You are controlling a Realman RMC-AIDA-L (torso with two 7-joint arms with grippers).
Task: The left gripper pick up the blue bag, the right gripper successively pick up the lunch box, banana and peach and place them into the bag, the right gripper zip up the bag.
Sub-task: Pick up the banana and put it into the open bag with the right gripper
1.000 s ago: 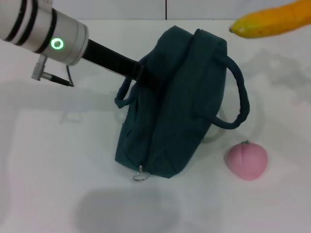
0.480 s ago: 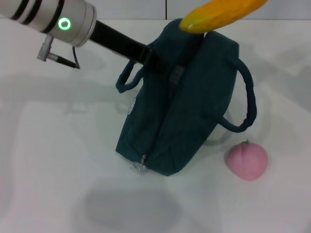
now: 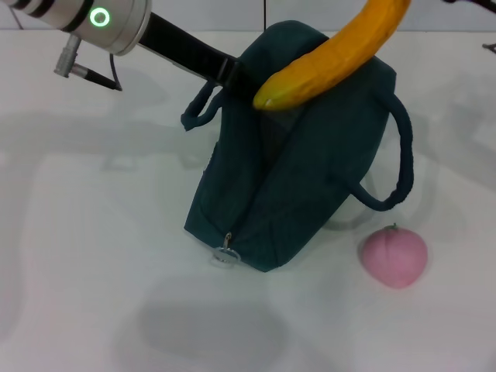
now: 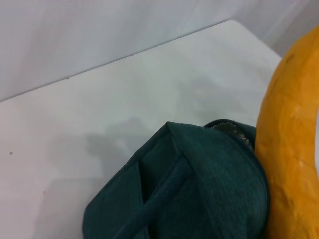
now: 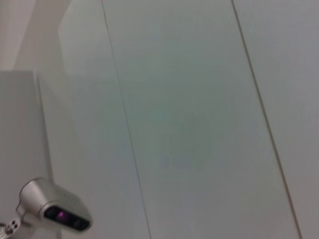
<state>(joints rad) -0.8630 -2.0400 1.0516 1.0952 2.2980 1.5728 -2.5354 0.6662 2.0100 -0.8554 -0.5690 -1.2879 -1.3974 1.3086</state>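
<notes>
The blue bag (image 3: pixel 298 155) stands tilted on the white tabletop (image 3: pixel 93 232), its far end raised where the left claw (image 3: pixel 232 74) is clamped on the fabric by one loop handle (image 3: pixel 200 116). Its silver ring zipper pull (image 3: pixel 225 253) rests at the near, low end. What lies inside the bag cannot be seen. The banana (image 3: pixel 333 54) hangs slanted over the bag's top, tip down, close to the fabric. The right claw is out of view. The peach (image 3: pixel 394 256) sits on the tabletop just beside the bag.
</notes>
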